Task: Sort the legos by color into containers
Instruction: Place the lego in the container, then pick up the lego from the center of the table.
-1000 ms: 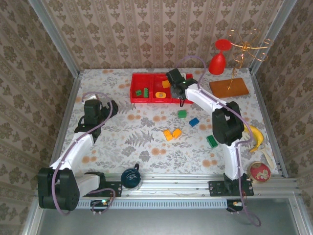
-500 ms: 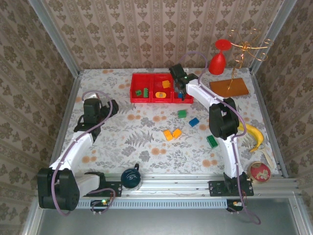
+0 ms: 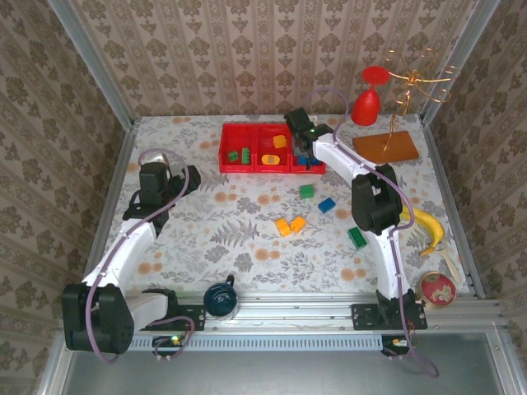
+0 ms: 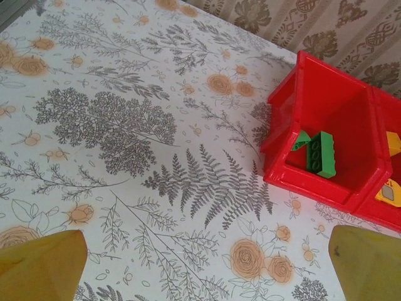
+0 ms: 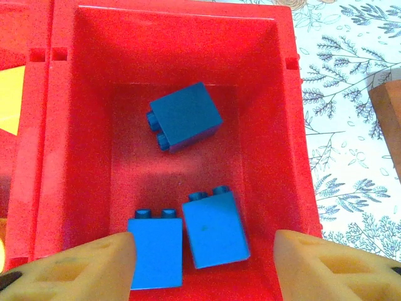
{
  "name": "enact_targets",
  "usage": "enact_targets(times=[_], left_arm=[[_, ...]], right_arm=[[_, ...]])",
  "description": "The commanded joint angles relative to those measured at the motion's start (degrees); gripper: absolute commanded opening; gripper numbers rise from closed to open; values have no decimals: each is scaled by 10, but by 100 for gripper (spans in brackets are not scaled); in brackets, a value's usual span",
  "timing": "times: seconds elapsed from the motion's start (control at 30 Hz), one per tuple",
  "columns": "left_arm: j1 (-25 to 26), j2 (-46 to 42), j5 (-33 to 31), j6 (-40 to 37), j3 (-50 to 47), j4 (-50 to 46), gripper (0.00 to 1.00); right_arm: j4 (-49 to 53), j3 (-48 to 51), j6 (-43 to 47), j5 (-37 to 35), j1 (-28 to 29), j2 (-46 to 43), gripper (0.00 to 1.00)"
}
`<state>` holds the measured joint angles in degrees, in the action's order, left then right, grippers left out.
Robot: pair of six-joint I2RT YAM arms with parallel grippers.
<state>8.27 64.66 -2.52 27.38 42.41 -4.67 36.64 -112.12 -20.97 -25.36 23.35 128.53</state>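
Note:
The red tray (image 3: 247, 169) stands at the back of the table. My right gripper (image 3: 308, 158) (image 5: 203, 241) hangs open over its right compartment (image 5: 291, 144), where three blue legos (image 5: 186, 116) (image 5: 216, 229) (image 5: 155, 251) lie on the floor. The left compartment holds green legos (image 4: 321, 153) (image 3: 240, 154), and the middle one holds orange-yellow legos (image 3: 270, 158). Loose on the table are a green lego (image 3: 307, 191), a blue one (image 3: 327, 205), two orange ones (image 3: 290, 225) and another green one (image 3: 356, 237). My left gripper (image 3: 185, 181) (image 4: 203, 251) is open above bare tablecloth, left of the tray.
An orange-brown board (image 3: 385, 147) with a wire stand (image 3: 412, 82) and a red goblet (image 3: 368, 99) stand at the back right. A banana (image 3: 430, 229) and a round tin (image 3: 436, 288) lie by the right edge. A dark round object (image 3: 219, 298) sits at the near edge.
My right gripper has shifted a little, still above the right compartment. The left arm has barely shifted.

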Motion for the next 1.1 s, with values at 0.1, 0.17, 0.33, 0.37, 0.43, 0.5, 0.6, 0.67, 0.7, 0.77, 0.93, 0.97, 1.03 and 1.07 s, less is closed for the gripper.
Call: enact_targets(times=[0.1,0.17,0.33,0.37,0.43,0.5,0.6,0.67,0.7,0.77,0.93,0.97,1.03,1.07], left_arm=[[31,-6,2,-18,27,-13,100],[52,-1,-4,-19,31,-13,100],[120,33,-16,-15,58,-11,100],[135,45,-18,-14,65,-10,100],[161,70,-20,-14,80,-5,100],[191,98,-19,-16,98,-1,100],[225,140,-19,-19,127,-3,100],[243,168,-16,-20,147,-6,99],[252,183,-14,-22,159,-9,99],[270,211,-13,-24,183,-18,98],[310,285,-21,-38,255,-46,95],[320,305,-25,-42,272,-54,95],[334,342,-27,-48,311,-76,94],[341,364,-28,-53,335,-90,93]], right_arm=[[9,56,-16,-15,1,-91,65],[5,85,-28,-15,2,-119,67],[-7,194,-71,-7,3,-211,73],[-9,219,-80,-5,3,-232,75],[-10,264,-93,-3,3,-272,77],[-4,311,-110,-8,2,-314,80],[7,375,-134,-19,0,-375,85],[14,414,-148,-19,-5,-414,89],[18,433,-154,-19,-9,-435,91],[25,464,-164,-20,-16,-471,95],[46,520,-185,-17,-38,-552,100],[49,528,-187,-16,-42,-565,100],[55,542,-192,-17,-52,-584,100],[57,548,-194,-17,-58,-593,100]])
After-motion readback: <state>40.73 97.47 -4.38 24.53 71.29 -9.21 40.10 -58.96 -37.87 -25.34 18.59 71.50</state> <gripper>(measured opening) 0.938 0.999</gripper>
